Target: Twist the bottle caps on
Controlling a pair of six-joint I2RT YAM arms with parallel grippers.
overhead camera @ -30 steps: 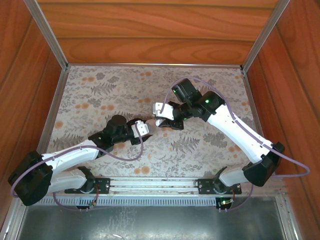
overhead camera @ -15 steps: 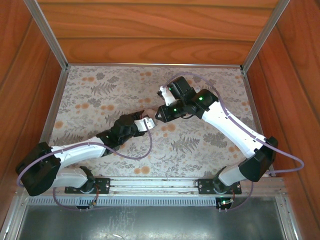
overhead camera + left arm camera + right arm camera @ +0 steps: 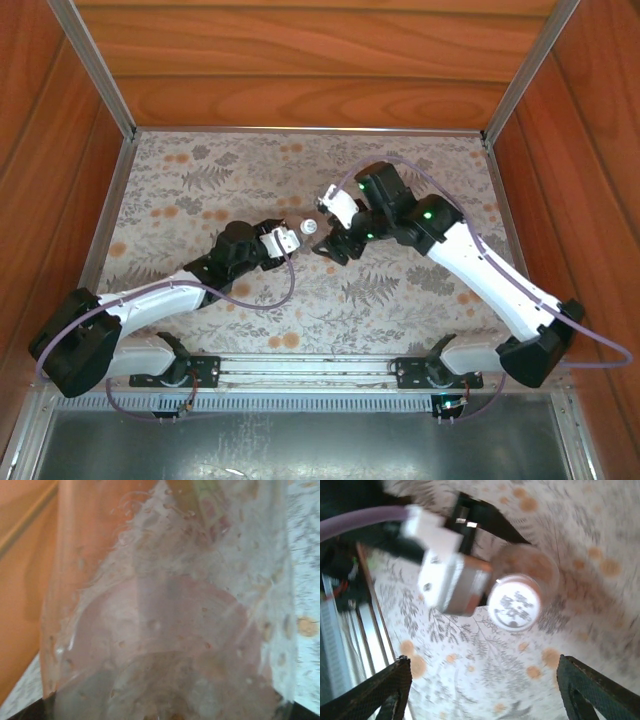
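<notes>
**A:** Which way does the cap (image 3: 514, 603) lie from the right fingers (image 3: 390, 690)?

**B:** Straight ahead of them. In the right wrist view its white top faces the camera square-on, about midway between the two fingers. They stand spread wide on either side of it and touch nothing.

**A:** And the bottle (image 3: 165, 620)?

**B:** It stands upright over the bench (image 3: 180, 180), with its long axis pointing up toward the right wrist. The left fingers (image 3: 467, 587) pinch it from the side, well below the cap. The left wrist view looks at its translucent wall from very close.

**A:** Is the cap tight?

**B:** It sits on the neck, but whether the threads are fully home cannot be told.

**A:** So which arm is placed to work on it?

**B:** The right one, by the look of it. It is lined up over the cap and would come in along the bottle's axis, then close across the cap's width. The left arm reaches the bottle only from the side and is busy bracing it. The risk lies in centring: if the fingers close off-axis, they may push the neck sideways rather than turn the cap.
</notes>
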